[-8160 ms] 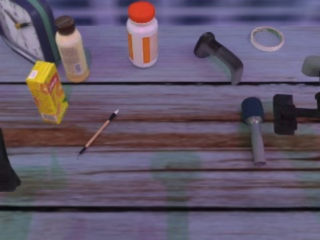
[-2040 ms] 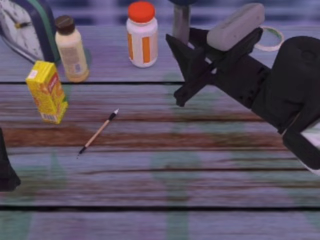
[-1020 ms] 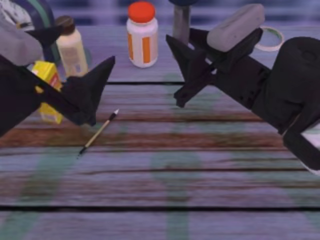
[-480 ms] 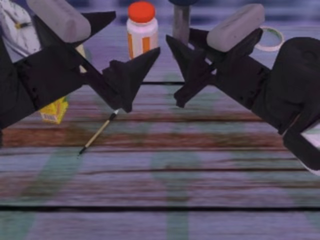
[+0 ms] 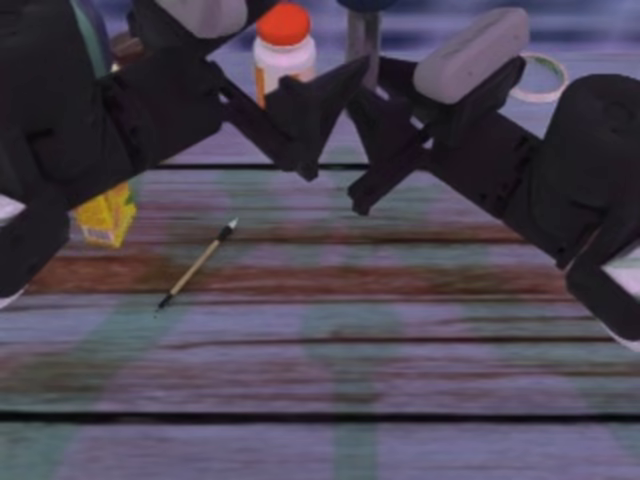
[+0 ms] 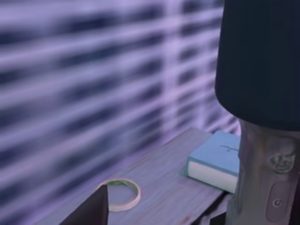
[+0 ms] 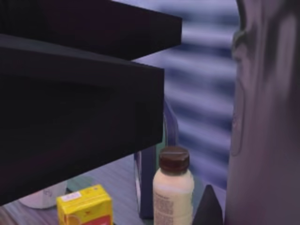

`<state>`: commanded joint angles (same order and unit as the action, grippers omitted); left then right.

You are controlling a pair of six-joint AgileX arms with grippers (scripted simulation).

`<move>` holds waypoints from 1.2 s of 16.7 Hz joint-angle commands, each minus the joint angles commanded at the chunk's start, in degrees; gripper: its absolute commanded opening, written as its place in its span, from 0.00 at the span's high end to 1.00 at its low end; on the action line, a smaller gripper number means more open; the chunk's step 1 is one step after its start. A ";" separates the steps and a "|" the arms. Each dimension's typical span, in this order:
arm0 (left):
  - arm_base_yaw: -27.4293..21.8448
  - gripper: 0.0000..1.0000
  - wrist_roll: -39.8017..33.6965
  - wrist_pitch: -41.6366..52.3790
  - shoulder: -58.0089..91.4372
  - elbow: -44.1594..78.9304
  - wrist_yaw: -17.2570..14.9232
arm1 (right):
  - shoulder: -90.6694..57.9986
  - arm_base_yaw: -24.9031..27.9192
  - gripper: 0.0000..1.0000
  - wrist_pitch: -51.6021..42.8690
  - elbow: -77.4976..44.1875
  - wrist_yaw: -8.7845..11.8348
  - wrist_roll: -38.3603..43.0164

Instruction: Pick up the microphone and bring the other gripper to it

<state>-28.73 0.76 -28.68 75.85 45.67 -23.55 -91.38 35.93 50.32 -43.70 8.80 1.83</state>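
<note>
From above, the right gripper (image 5: 368, 120) is reaching in from the right toward the far middle of the worktop (image 5: 400, 340), its jaws clamped on the mic (image 5: 362, 40), whose grey shaft is standing upright at the far edge with its head cut off by the frame. The left gripper (image 5: 322, 112) is coming in from the left, its fingertips just beside the right gripper's and near the mic; whether its jaws are apart I cannot tell. An orange-capped bottle (image 5: 282, 45) is standing just left of the mic, a yellow box (image 5: 106, 215) is peeking out under the left arm, a brush (image 5: 196, 265) is lying on the near-left planks, and a tape ring (image 5: 535, 75) is sitting far right. In the left wrist view, the mic (image 6: 262, 112) is looming close, dark head above grey shaft, with the tape ring (image 6: 119, 194) and a pale blue book (image 6: 218, 161) beyond. In the right wrist view, the shaft (image 7: 262, 117) is filling one side, the left gripper (image 7: 79, 98) is sitting close beside it, and a brown-capped bottle (image 7: 173, 190) and the yellow box (image 7: 84, 211) are standing behind.
</note>
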 joint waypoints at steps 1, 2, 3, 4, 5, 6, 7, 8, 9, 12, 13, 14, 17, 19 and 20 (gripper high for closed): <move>-0.97 0.00 0.00 -0.80 3.14 2.11 0.97 | 0.00 0.00 1.00 0.00 0.00 0.00 0.00; -1.95 0.00 0.00 -1.55 6.12 4.11 1.92 | 0.00 0.00 1.00 0.00 0.00 0.00 0.00; -2.88 0.00 -0.02 -2.20 8.64 5.91 2.79 | 0.00 0.00 1.00 0.00 0.00 0.00 0.00; -3.67 0.00 -0.05 -2.72 10.56 7.42 3.53 | 0.00 0.00 1.00 0.00 0.00 0.00 0.00; -4.26 0.00 -0.07 -3.09 11.87 8.53 4.10 | 0.00 0.00 1.00 0.00 0.00 0.00 0.00; -4.62 0.00 -0.09 -3.29 12.58 9.17 4.43 | 0.00 0.00 1.00 0.00 0.00 0.00 0.00; -4.68 0.00 -0.09 -3.32 12.71 9.29 4.49 | 0.00 0.00 1.00 0.00 0.00 0.00 0.00; -4.68 0.00 -0.09 -3.32 12.71 9.29 4.49 | 0.00 0.00 1.00 0.00 0.00 0.00 0.00; -4.68 0.00 -0.09 -3.32 12.71 9.29 4.49 | 0.00 0.00 1.00 0.00 0.00 0.00 0.00; -4.68 0.15 -0.09 -3.32 12.71 9.29 4.49 | 0.00 0.00 1.00 0.00 0.00 0.00 0.00; -4.68 0.23 -0.09 -3.32 12.71 9.29 4.49 | 0.00 0.00 1.00 0.00 0.00 0.00 0.00; -4.68 0.30 -0.09 -3.32 12.71 9.29 4.49 | 0.00 0.00 1.00 0.00 0.00 0.00 0.00; -4.68 0.53 -0.09 -3.32 12.71 9.29 4.49 | 0.00 0.00 1.00 0.00 0.00 0.00 0.00; -4.68 0.68 -0.09 -3.32 12.71 9.29 4.49 | 0.00 0.00 1.00 0.00 0.00 0.00 0.00; -4.68 0.75 -0.09 -3.32 12.71 9.29 4.49 | 0.00 0.00 1.00 0.00 0.00 0.00 0.00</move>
<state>-33.41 0.67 -32.01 88.56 54.95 -19.06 -91.38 35.93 50.32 -43.70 8.80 1.83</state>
